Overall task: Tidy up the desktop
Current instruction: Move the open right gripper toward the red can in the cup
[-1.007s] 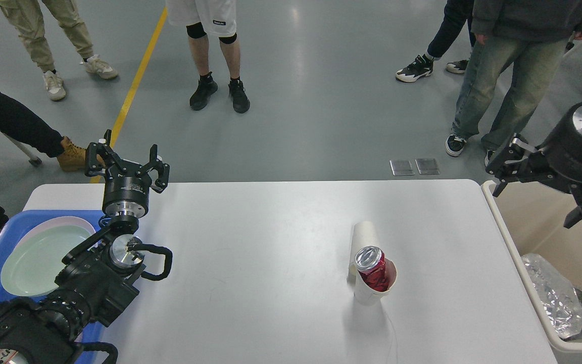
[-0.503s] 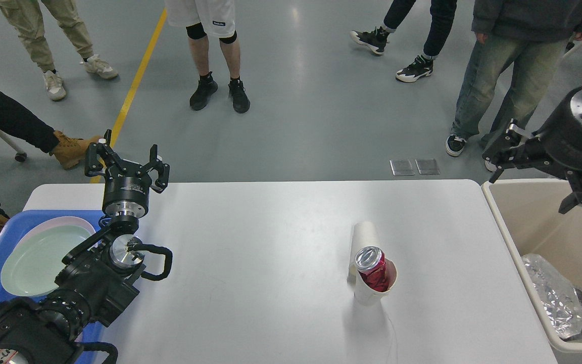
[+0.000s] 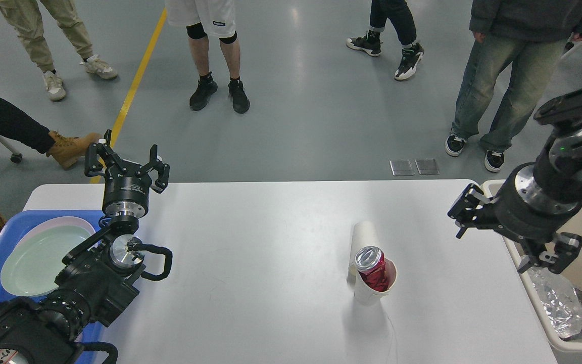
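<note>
My right gripper (image 3: 511,237) hangs spread and empty, right of the red can (image 3: 372,269) standing in a paper cup (image 3: 373,292). I judge a low, level approach grips the cup without toppling it on the desktop (image 3: 250,263).

Bright, even overhead light; sharp focus

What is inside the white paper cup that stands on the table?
A red metal can sits inside the upright white paper cup, its silver top sticking out above the rim. The can's lower part and the cup's bottom are hidden by the cup wall.
</note>
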Robot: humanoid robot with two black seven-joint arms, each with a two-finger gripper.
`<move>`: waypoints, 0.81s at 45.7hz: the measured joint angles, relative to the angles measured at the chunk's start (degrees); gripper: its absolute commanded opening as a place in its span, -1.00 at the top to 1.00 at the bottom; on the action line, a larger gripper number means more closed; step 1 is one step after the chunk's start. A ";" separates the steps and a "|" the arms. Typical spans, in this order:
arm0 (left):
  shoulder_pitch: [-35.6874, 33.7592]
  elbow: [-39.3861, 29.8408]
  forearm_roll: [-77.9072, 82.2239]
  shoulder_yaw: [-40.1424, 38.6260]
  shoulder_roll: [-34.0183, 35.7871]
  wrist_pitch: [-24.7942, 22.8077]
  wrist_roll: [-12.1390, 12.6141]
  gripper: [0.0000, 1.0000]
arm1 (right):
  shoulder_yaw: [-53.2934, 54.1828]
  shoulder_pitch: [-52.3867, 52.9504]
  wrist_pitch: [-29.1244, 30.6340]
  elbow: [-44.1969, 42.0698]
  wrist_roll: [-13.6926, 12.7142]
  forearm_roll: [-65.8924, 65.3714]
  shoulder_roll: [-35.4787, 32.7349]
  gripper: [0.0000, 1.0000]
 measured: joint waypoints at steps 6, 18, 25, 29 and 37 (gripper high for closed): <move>0.00 0.00 0.00 0.00 0.00 0.00 0.00 -0.93 | 2.41 -4.73 -1.18 -0.72 0.00 0.78 -0.03 -0.96; 0.00 0.00 0.00 0.00 0.00 0.00 0.00 -0.93 | 4.42 -10.72 -4.34 -2.06 0.00 0.95 -4.29 -0.97; 0.00 0.00 0.00 0.00 0.00 0.00 0.00 -0.93 | 5.84 -13.89 -4.90 -4.10 -0.01 0.94 -5.05 -0.98; 0.00 0.00 0.00 0.00 0.00 0.00 0.00 -0.93 | 7.62 -16.23 -5.27 -5.48 0.00 0.96 -5.09 -0.98; 0.00 0.00 0.00 0.00 0.00 0.00 0.00 -0.93 | 10.58 -19.95 -5.76 -7.75 -0.13 0.96 -5.26 -0.98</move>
